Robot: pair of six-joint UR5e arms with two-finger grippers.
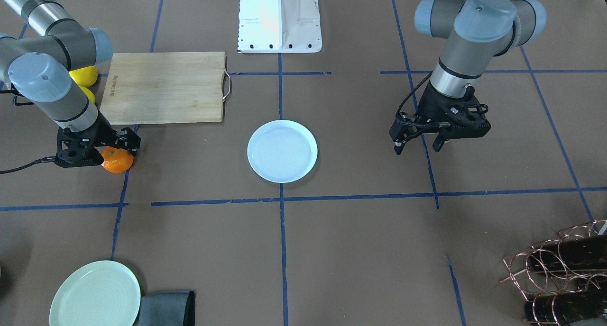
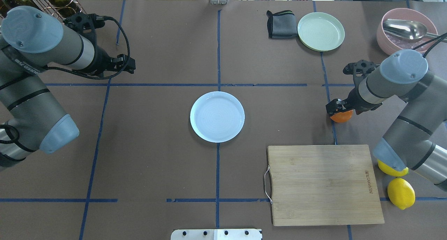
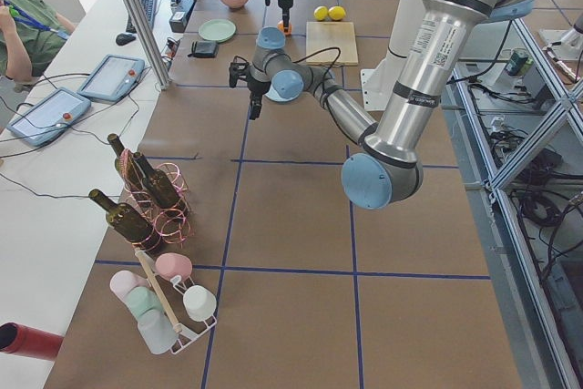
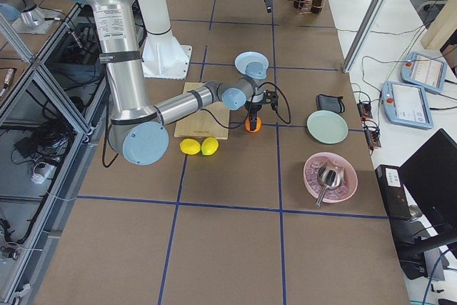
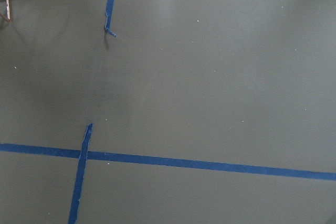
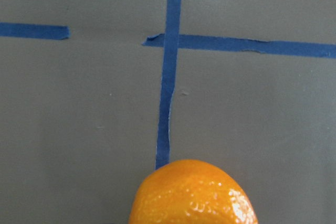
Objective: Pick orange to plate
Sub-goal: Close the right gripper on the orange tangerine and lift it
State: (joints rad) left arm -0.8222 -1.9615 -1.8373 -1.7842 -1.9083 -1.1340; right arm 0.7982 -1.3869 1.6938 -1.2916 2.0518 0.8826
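- Orange: resting on the desk, well to the right of the plate.
- Right end effector: lowered over the orange, fingers either side, probably for pickup. Cannot tell if they pinch it.
- Left end effector: spread, empty, held well away.
- Plate: empty, central.
- Pink bowl: holds a metal ladle.

At table centre: plate. Well apart to its right in overhead view, on the table: orange. Nearer the robot than orange: cutting board, with two lemons just beside its right edge. At far side: cloth just beside larger plate; right of these, bowl holding spoon.
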